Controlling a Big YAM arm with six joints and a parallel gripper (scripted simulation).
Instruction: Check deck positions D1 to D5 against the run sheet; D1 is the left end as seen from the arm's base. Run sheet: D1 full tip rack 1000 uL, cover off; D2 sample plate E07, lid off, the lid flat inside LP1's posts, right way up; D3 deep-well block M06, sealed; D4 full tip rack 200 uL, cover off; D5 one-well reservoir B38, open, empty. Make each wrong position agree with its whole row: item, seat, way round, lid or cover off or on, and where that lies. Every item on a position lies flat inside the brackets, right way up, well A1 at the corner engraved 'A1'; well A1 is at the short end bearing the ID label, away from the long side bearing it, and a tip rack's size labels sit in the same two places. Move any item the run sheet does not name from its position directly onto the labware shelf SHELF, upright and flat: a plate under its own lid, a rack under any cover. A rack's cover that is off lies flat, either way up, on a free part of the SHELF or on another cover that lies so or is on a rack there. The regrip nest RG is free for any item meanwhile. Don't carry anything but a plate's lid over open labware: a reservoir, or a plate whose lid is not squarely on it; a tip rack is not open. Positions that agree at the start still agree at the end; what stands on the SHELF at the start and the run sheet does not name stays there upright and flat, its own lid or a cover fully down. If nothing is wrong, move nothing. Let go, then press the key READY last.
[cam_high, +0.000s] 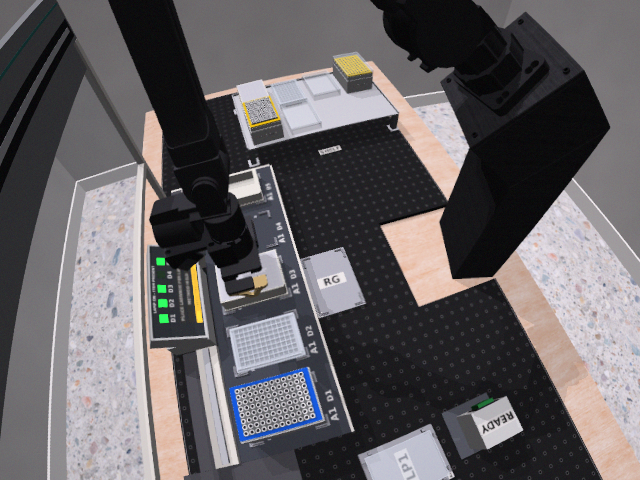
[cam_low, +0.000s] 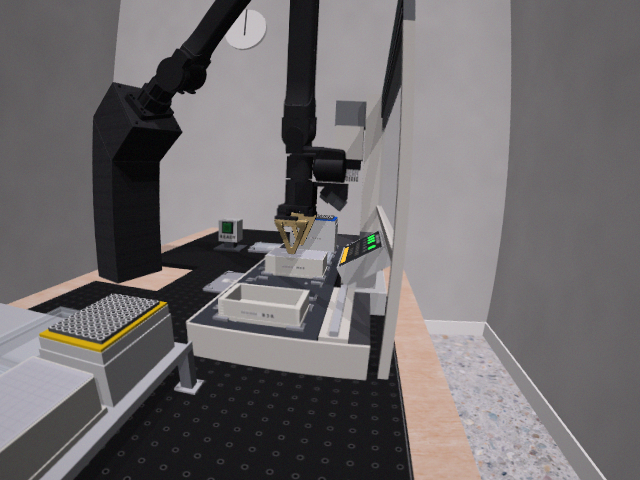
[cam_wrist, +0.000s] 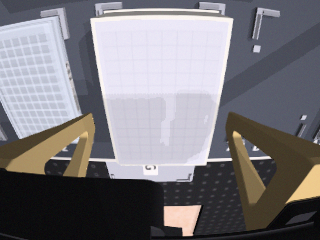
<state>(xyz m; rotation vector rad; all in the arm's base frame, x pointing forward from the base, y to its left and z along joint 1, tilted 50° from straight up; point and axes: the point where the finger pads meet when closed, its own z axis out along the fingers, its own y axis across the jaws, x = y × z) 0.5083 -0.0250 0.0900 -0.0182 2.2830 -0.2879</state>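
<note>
My gripper is open and empty. It hangs just above the sealed deep-well block at D3, one gold finger on either long side, not touching it. A blue-rimmed tip rack without a cover stands at D1. A clear sample plate without a lid sits at D2. D4 holds nothing. A white open reservoir sits at D5. A lid lies on LP1.
The shelf at the back holds an uncovered yellow-rimmed tip rack, a second yellow rack under a clear cover, and flat plates or covers between them. The RG nest is bare. The READY key stands near LP1.
</note>
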